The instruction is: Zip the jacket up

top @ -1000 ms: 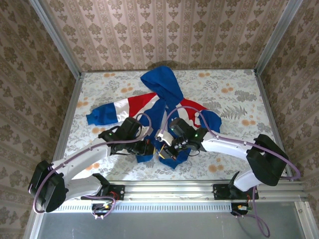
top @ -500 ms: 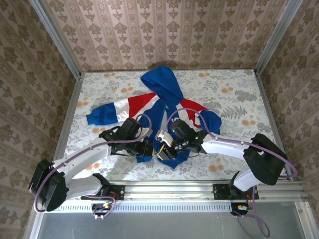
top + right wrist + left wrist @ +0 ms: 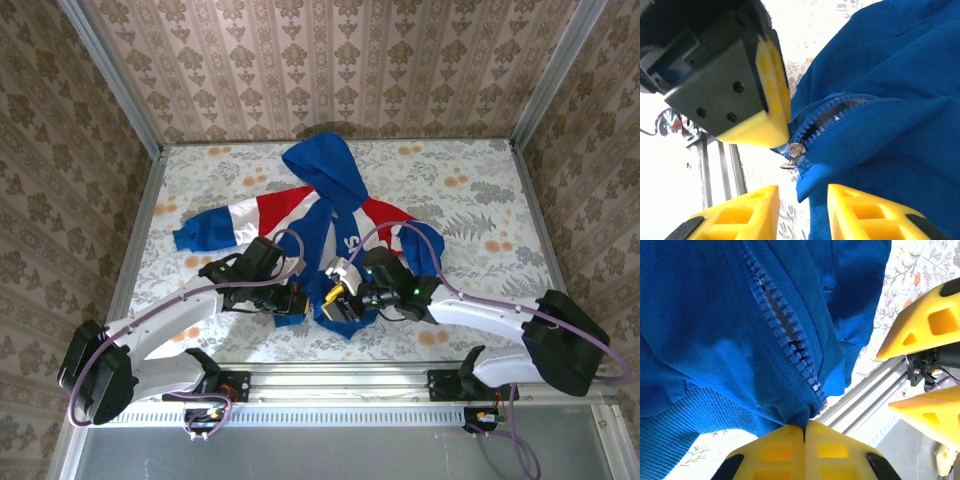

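Finds the jacket (image 3: 325,172) spread near the middle of the flowered table (image 3: 470,180), hood toward the far wall, sleeves out to either side, hem toward the arm bases. Pinches the bottom of the hem with the left gripper (image 3: 291,301), right at the foot of the zipper. From the left wrist, shows the left gripper (image 3: 805,429) clenched, yellow pads pressed flat together on blue fabric, with the zipper teeth (image 3: 780,325) running up and away, parted along the middle stretch. Holds the right gripper (image 3: 338,297) just beside the left one at the hem, jaws released and grasping nothing. From the right wrist, shows its two yellow fingers (image 3: 740,210) standing apart at the bottom edge, with the metal zipper slider (image 3: 796,150) just above the gap between them at the lower end of the teeth, not between the pads. Shows the left gripper (image 3: 774,120) there too, closed on the hem just beside that slider
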Robot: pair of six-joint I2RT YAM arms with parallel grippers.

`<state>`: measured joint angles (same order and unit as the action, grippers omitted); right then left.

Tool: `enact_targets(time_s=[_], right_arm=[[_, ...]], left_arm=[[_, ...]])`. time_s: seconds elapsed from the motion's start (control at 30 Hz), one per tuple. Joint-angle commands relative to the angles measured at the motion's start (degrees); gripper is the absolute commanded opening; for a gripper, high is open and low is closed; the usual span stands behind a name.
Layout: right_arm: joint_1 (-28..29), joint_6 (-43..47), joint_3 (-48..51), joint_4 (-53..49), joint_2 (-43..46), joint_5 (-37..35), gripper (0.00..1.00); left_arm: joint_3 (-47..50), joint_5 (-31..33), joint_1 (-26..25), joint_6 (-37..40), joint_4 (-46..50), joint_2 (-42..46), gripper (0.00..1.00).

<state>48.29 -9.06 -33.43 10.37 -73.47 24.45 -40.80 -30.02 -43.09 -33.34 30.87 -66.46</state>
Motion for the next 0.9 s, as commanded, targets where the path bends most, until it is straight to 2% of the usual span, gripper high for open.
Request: enact_targets(time_s=[0.0,0.33,0.73,0.87], right_arm=[[1.91,-4.66,2.24,5.69,1.48,-4.82,0.27],[9.82,-9.26,3.28,12.45,-0.94,-12.84,0.23],[11.34,-13.14,2.45,14.32,-5.85,-17.68,0.24],[11.72,-13.94,2.16,13.44,-7.99,-18.72,0.29]], left_arm=[[-0.98,0.31,-0.33,-0.34,1.64,-0.93,0.00],[-2.66,1.03,-0.50,-1.72,2.61,-2.10,0.00],[-3.15,1.46,-0.63,-2.12,3.36,-1.40,0.00],[-3.15,1.59,-0.67,-2.17,3.16,-1.37,0.00]])
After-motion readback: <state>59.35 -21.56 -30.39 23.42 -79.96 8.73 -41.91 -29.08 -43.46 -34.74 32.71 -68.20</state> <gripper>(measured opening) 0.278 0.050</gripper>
